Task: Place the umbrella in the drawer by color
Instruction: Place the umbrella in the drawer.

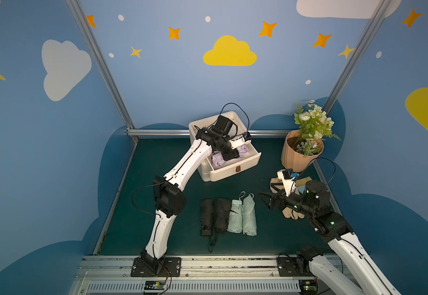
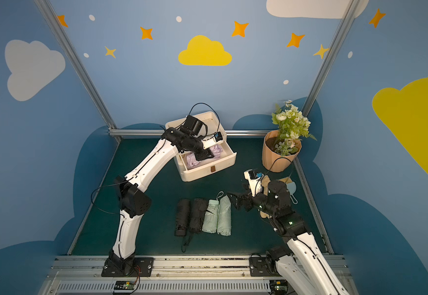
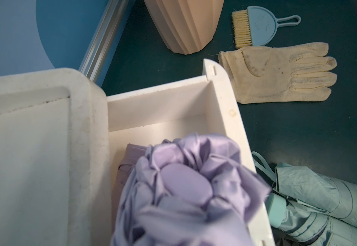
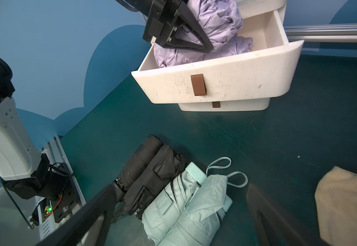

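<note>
Left end effector (image 1: 231, 153) down in the open top drawer (image 4: 226, 83), jaws astride a lilac umbrella (image 4: 213, 21) lying on a second lilac umbrella (image 4: 244, 43), pinching or just clear, cannot tell; right end effector (image 1: 265, 200) jaws wide apart, empty, above the desk (image 1: 156, 229) beside two mint umbrellas (image 1: 242, 217).

No legible text, label, brand, number or sign anywhere in view. Nearest thing to one: a faint embossed motif on the pale blue dustpan (image 3: 262, 25), well beyond the drawer (image 3: 233, 119) front, too soft to read. Brown pull tab (image 4: 198, 84) on that drawer front, blank.
</note>
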`<move>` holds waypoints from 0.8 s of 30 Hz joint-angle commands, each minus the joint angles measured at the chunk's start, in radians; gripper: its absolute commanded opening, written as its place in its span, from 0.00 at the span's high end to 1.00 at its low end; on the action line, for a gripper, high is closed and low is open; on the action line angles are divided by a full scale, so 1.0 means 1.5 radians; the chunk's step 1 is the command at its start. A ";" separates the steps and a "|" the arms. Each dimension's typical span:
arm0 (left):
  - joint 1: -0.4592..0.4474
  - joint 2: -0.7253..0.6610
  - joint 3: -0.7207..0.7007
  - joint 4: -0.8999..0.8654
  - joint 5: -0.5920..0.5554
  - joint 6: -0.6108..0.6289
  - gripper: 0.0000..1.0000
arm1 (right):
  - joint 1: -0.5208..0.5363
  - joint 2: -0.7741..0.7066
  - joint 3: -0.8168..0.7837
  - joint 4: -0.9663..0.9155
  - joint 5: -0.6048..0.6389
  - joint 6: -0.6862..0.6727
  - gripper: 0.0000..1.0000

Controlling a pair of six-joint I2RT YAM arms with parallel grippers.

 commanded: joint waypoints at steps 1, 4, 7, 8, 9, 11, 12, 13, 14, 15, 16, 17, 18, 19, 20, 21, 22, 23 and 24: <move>0.006 0.016 0.015 -0.037 -0.004 -0.001 0.50 | -0.003 0.000 -0.005 0.017 -0.009 0.005 0.02; 0.007 0.007 0.022 -0.036 -0.007 -0.001 0.43 | -0.004 0.000 -0.005 0.018 -0.009 0.005 0.02; 0.007 -0.001 0.030 -0.035 -0.006 -0.002 0.38 | -0.004 -0.001 -0.004 0.022 -0.012 0.010 0.02; 0.007 -0.004 0.036 -0.035 -0.006 -0.002 0.35 | -0.004 -0.001 -0.005 0.024 -0.013 0.011 0.02; 0.007 -0.005 0.041 -0.035 -0.007 -0.004 0.33 | -0.005 0.000 -0.023 0.025 -0.013 0.013 0.02; 0.007 -0.008 0.051 -0.035 -0.007 -0.008 0.31 | -0.005 0.001 -0.024 0.025 -0.014 0.014 0.02; 0.007 -0.009 0.055 -0.035 -0.005 -0.009 0.30 | -0.005 0.001 -0.025 0.025 -0.013 0.015 0.02; 0.007 -0.011 0.058 -0.035 -0.004 -0.010 0.30 | -0.005 0.001 -0.025 0.025 -0.013 0.016 0.02; 0.006 -0.014 0.060 -0.035 -0.003 -0.013 0.29 | -0.005 0.000 -0.025 0.025 -0.013 0.016 0.02; 0.007 -0.016 0.060 -0.036 -0.001 -0.015 0.29 | -0.005 0.001 -0.025 0.025 -0.013 0.016 0.02; 0.007 -0.020 0.060 -0.036 0.000 -0.017 0.29 | -0.005 0.000 -0.025 0.024 -0.012 0.016 0.02; 0.007 -0.022 0.059 -0.039 0.003 -0.019 0.29 | -0.005 0.000 -0.026 0.023 -0.011 0.016 0.02; 0.007 -0.026 0.059 -0.041 0.004 -0.023 0.29 | -0.005 0.000 -0.027 0.024 -0.011 0.016 0.02; 0.008 -0.029 0.058 -0.044 0.006 -0.024 0.30 | -0.005 -0.002 -0.028 0.024 -0.011 0.016 0.02; 0.008 -0.033 0.055 -0.046 0.007 -0.026 0.31 | -0.007 -0.001 -0.029 0.024 -0.010 0.016 0.02; 0.007 -0.038 0.051 -0.046 0.007 -0.029 0.33 | -0.006 -0.001 -0.031 0.025 -0.011 0.016 0.02; 0.008 -0.042 0.047 -0.046 0.007 -0.031 0.35 | -0.006 -0.001 -0.032 0.025 -0.010 0.016 0.02; 0.008 -0.047 0.042 -0.046 0.028 -0.031 0.39 | -0.006 0.000 -0.032 0.026 -0.010 0.016 0.02; 0.008 -0.051 0.038 -0.045 0.036 -0.032 0.43 | -0.006 0.002 -0.034 0.027 -0.010 0.017 0.02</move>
